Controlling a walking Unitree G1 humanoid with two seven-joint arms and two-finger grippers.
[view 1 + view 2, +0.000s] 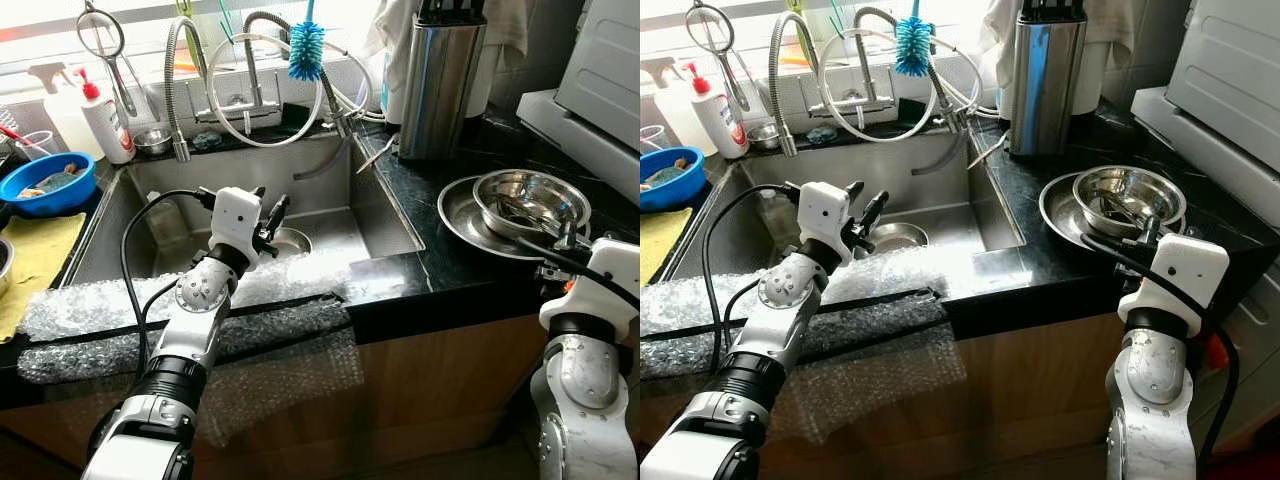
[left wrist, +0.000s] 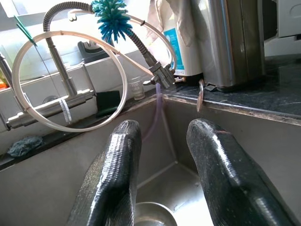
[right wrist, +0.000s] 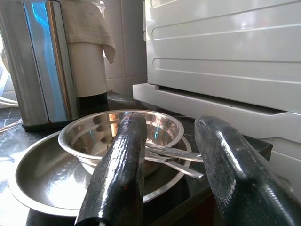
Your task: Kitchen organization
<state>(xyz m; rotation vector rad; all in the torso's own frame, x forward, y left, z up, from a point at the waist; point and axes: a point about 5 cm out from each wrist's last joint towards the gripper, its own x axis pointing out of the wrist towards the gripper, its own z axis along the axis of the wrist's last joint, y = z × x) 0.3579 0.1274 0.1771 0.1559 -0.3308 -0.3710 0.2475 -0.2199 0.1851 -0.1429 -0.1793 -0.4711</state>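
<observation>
A steel bowl (image 1: 532, 203) holding cutlery (image 3: 176, 155) sits in a wide steel plate (image 1: 462, 215) on the black counter (image 1: 470, 270) right of the sink. My right gripper (image 3: 169, 155) is open just in front of the bowl, near the counter's front edge, with the cutlery handles between its fingers. My left gripper (image 1: 272, 215) is open over the steel sink (image 1: 340, 225), above a small round steel dish (image 1: 292, 241) at the sink bottom. Its fingers (image 2: 117, 155) point toward the back corner.
Bubble wrap (image 1: 110, 310) covers the sink's front edge. Behind the sink are a coiled tap hose (image 1: 245, 90), a blue brush (image 1: 306, 48), soap bottles (image 1: 105, 115) and a steel knife block (image 1: 440, 85). A blue bowl (image 1: 45, 183) and yellow cloth (image 1: 35, 255) lie left. A white appliance (image 1: 600, 80) stands right.
</observation>
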